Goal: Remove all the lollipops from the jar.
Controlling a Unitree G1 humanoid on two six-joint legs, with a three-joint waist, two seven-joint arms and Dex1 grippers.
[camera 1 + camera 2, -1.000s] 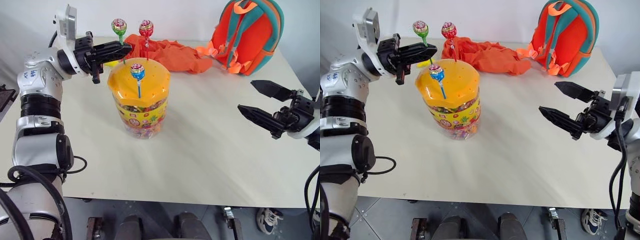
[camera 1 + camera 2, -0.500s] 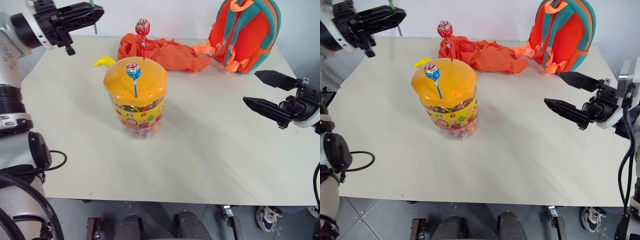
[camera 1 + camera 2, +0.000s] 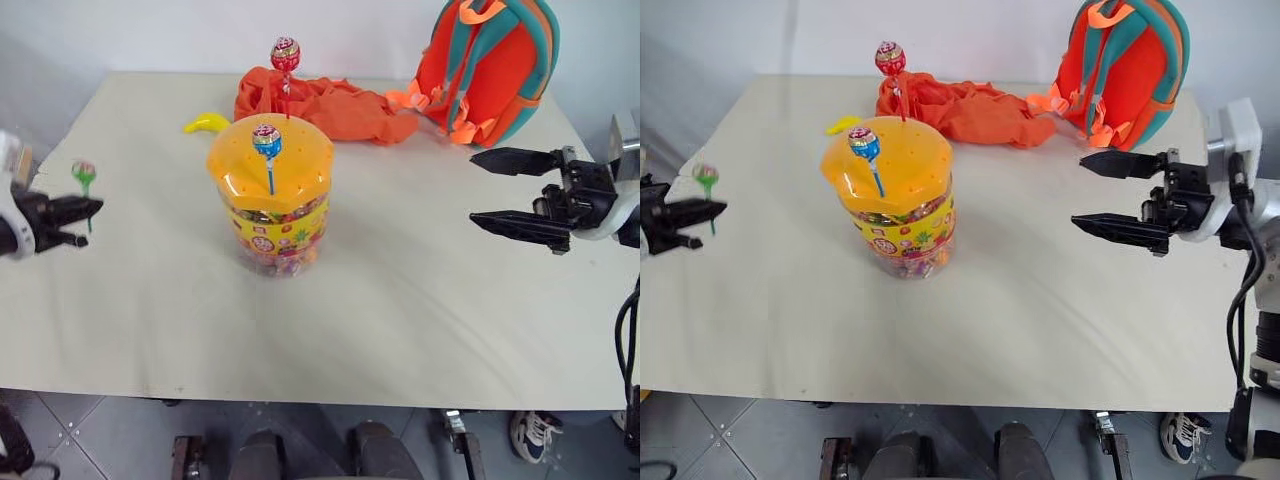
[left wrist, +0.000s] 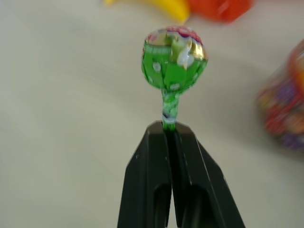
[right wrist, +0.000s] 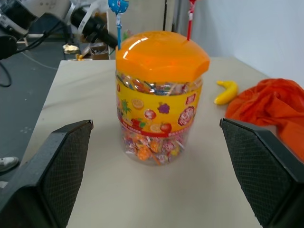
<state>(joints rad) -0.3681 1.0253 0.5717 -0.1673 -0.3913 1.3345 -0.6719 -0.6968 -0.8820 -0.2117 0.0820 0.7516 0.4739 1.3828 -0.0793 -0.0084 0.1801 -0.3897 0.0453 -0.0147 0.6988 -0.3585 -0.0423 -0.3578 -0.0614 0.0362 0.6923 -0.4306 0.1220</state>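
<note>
The left gripper (image 4: 168, 129) has its jaws pressed together on the stick of the green lollipop (image 4: 174, 59), well left of the jar (image 3: 272, 195), at the desk (image 3: 400, 300) edge. The right gripper (image 3: 512, 188) has its jaws spread, empty, right of the jar. The lollipops look light, their sticks thin and probably slippery; pinching low on the stick seems best. The blue lollipop (image 3: 266, 142) and red lollipop (image 3: 285, 54) stand in holes of the jar's lid; sweets fill the jar.
</note>
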